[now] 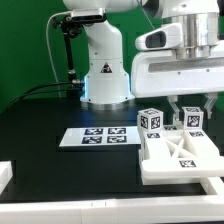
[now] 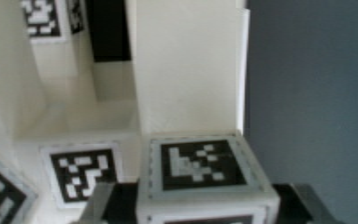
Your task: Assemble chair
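Observation:
The chair parts are at the exterior view's right: a flat cross-braced panel (image 1: 181, 158) with two tagged white blocks (image 1: 152, 121) behind it. My gripper (image 1: 190, 108) has come down from above over the right-hand block (image 1: 193, 121). In the wrist view this is a long white post (image 2: 185, 80) with a square tag (image 2: 202, 165) on its near end. My gripper (image 2: 204, 205) has one dark finger against each side of that end, shut on it. Another tagged chair piece (image 2: 78, 172) lies right beside the post.
The marker board (image 1: 98, 138) lies flat on the black table at the middle. The robot's white base (image 1: 104, 70) stands behind it with a black cable to its left. A white ledge (image 1: 60, 208) runs along the table's front edge.

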Controlling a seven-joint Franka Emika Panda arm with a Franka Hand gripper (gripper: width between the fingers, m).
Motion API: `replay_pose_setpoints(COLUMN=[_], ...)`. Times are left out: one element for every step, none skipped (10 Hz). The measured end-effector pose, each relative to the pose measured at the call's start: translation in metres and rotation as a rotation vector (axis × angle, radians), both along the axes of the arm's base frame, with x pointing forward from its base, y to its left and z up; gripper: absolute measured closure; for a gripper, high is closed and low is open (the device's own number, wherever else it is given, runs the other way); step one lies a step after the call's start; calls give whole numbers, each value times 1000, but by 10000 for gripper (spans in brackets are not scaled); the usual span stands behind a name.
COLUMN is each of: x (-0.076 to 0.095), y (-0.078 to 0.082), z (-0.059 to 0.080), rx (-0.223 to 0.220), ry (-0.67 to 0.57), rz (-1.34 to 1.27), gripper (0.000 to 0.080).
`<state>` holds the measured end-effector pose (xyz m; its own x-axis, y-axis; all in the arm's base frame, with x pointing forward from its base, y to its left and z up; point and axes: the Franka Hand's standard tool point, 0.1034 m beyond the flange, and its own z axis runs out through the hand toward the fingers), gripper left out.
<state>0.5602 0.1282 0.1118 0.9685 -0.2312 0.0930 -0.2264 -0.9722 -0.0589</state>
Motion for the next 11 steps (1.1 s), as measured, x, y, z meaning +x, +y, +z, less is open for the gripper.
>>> replay_pose_setpoints(x=[0,1,2,2,2,2,2,1,0,0,0], y=[2,1,0,0,0,-3,-3,-3,-3,-3,-3], z=[0,0,0,0,0,0,0,0,0,-1,-1], rx=[11,20,34,44,58,73,93,113,120,142,163], ry=[-5,-15,-28,-27,-24,-21,-12,2,6,16,27], rz=[-94,-155,-252,-315,-399,-473,-561,-680,-726,-832,-951], gripper=[517,517,517,517,517,517,515,515,515,515,515])
